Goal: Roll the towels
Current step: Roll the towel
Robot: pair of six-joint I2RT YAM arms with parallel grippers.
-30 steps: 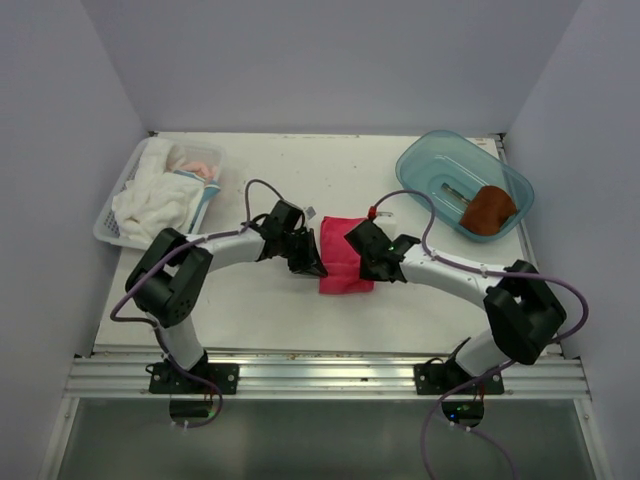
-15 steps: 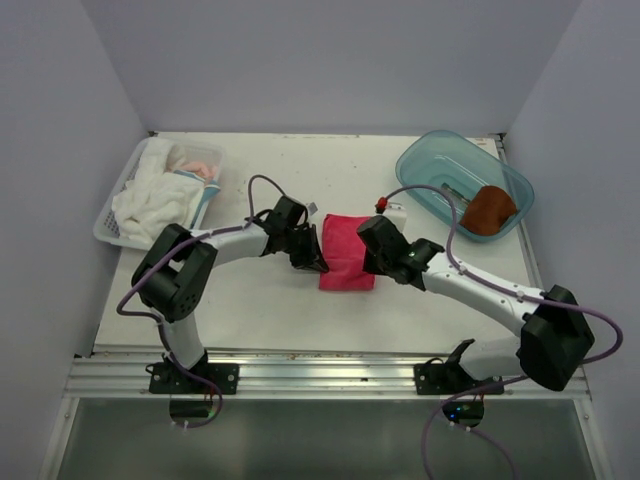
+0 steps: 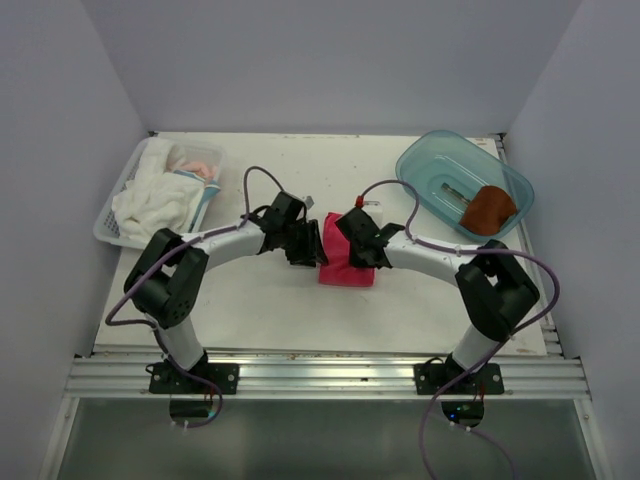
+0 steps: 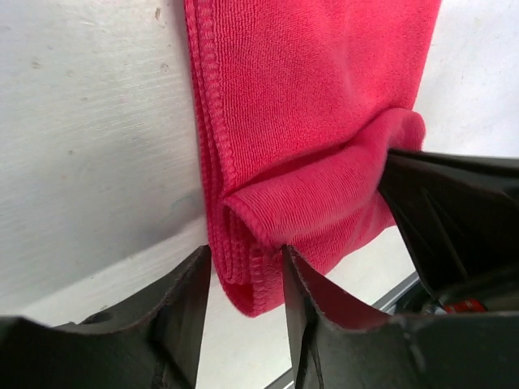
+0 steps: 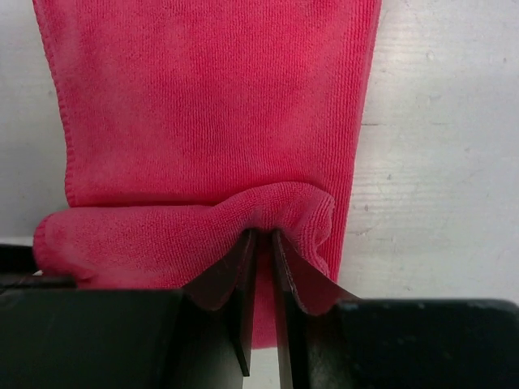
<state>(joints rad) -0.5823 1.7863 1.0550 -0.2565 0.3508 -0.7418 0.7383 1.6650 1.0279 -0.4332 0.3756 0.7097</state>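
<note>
Step in hand: starting the roll of the pink towel (image 3: 340, 262), which lies mid-worktop (image 3: 270, 310) with its near edge turned over into a first fold.
Right pincer (image 5: 261, 243): clenched on that fold, cloth bunched around my two tips.
Left pincer (image 4: 243, 263): parted, the fold's left end sitting between my fingers (not squeezed, as far as I can judge).
Brown towel (image 3: 489, 210): far right, in the blue tub (image 3: 420, 160).
Next move: I judge both ends must turn over together, away from me, so the roll stays even.
</note>
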